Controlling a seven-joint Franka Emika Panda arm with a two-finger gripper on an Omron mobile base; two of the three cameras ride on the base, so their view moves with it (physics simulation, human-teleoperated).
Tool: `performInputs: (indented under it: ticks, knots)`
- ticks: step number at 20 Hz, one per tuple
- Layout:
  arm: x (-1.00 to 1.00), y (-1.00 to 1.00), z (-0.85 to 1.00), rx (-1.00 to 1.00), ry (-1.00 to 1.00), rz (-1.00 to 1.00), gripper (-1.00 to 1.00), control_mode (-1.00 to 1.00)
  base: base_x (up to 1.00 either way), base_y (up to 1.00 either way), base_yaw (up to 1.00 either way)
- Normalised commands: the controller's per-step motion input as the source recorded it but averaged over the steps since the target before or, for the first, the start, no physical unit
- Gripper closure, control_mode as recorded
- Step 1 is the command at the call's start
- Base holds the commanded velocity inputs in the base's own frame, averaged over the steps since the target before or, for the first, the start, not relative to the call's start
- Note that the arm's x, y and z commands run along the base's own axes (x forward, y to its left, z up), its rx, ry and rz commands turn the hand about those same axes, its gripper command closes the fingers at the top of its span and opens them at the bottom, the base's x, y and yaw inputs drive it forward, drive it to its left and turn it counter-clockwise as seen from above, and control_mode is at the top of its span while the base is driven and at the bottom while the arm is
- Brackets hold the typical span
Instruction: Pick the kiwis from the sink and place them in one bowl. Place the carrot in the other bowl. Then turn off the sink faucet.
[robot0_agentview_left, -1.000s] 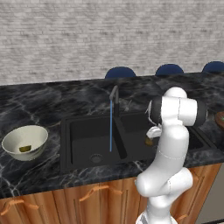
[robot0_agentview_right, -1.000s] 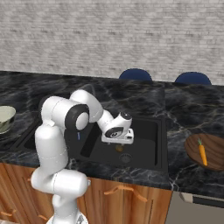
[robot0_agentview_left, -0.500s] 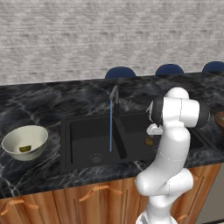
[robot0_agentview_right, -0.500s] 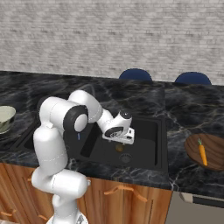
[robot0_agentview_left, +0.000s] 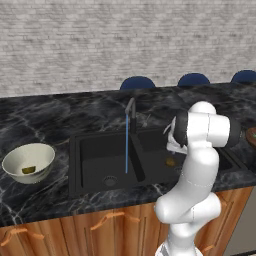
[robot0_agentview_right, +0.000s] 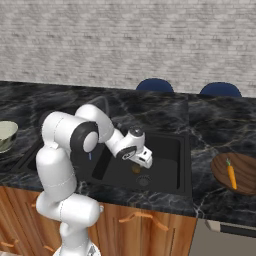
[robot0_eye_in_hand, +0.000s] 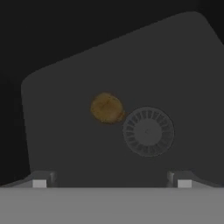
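A dull brown kiwi (robot0_eye_in_hand: 106, 108) lies on the floor of the sink's (robot0_agentview_right: 170, 150) right basin, beside the round drain (robot0_eye_in_hand: 148, 131). My gripper (robot0_agentview_right: 144, 161) hangs open just above that kiwi (robot0_agentview_right: 136, 169), jaws wide, nothing between them. Its fingertips (robot0_eye_in_hand: 39, 183) rise at the bottom of the hand view. A yellow-green kiwi (robot0_agentview_left: 28, 170) sits in the off-white bowl (robot0_agentview_left: 42, 155) on the left counter. The carrot (robot0_agentview_right: 231, 173) lies in the brown bowl (robot0_agentview_right: 220, 172) on the right counter. The faucet (robot0_agentview_left: 131, 111) runs a thin blue stream (robot0_agentview_left: 127, 147) into the left basin.
My own arm (robot0_agentview_left: 200, 150) stands between the left base camera and the right basin. A divider (robot0_agentview_left: 136, 160) splits the two basins. Blue chair backs (robot0_agentview_left: 137, 82) show behind the black marble counter (robot0_agentview_left: 50, 115).
The hand has eased slightly lower over the right basin. Its jaws stay wide open and the kiwi has not moved.
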Motion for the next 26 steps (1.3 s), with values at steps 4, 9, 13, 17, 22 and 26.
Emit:
performInputs:
  ticks: [4, 9, 13, 17, 22, 26]
  knots:
    - [0.13, 0.01, -0.01, 0.0, 0.14, -0.08, -1.0, -1.0, 0.0, 0.0, 0.0]
    - [0.21, 0.0, -0.03, 0.0, 0.11, 0.0, -1.0, -1.0, 0.0, 0.0, 0.0]
    - [0.11, 0.0, -0.12, 0.0, 0.02, 0.0, -1.0, -1.0, 0.0, 0.0, 0.0]
    - [0.08, 0.0, -0.25, 0.0, 0.0, 0.0, -1.0, -1.0, 0.0, 0.0, 0.0]
    - [0.11, -0.05, -0.28, 0.0, 0.0, 0.0, -1.0, -1.0, 0.0, 0.0, 0.0]
    - [0.18, -0.02, -0.31, 0.0, 0.0, 0.0, -1.0, -1.0, 0.0, 0.0, 0.0]
